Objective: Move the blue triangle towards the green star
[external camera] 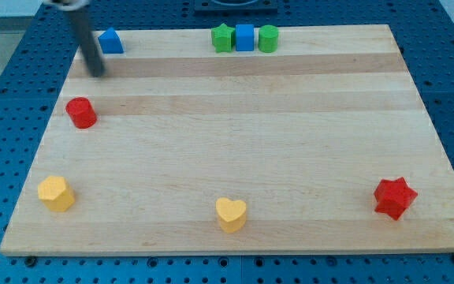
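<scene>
Sitting in front and slightly left of the blue triangle (110, 41) at the far-left edge, my tip (98, 72), a jawless rod, can shove it right toward the green star (223, 38).

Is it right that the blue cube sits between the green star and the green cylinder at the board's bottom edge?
Not quite: the blue cube does sit between the green star and green cylinder, but at the wooden board's top edge, as the camera view shows.
</scene>
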Controlling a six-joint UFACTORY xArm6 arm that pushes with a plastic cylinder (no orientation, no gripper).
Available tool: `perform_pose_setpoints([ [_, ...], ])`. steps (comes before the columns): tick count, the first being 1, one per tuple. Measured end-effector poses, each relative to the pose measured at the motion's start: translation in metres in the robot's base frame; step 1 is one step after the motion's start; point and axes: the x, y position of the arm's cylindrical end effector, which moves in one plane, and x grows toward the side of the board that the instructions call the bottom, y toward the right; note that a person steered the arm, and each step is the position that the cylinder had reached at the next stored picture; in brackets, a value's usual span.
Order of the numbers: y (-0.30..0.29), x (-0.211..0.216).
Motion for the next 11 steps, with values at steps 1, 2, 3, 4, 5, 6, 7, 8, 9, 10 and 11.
perform_pose_setpoints([
  [1,-0.007,-0.002],
  [2,-0.007,-0.025],
  [3,-0.007,-0.077],
  [4,-0.004,-0.111],
  [5,0.045,-0.104],
  [6,0.055,-0.094],
  [7,-0.004,-0.094],
  [8,-0.006,-0.085],
  [9,0.05,-0.057],
  [10,0.133,-0.056],
  [11,0.175,-0.058],
])
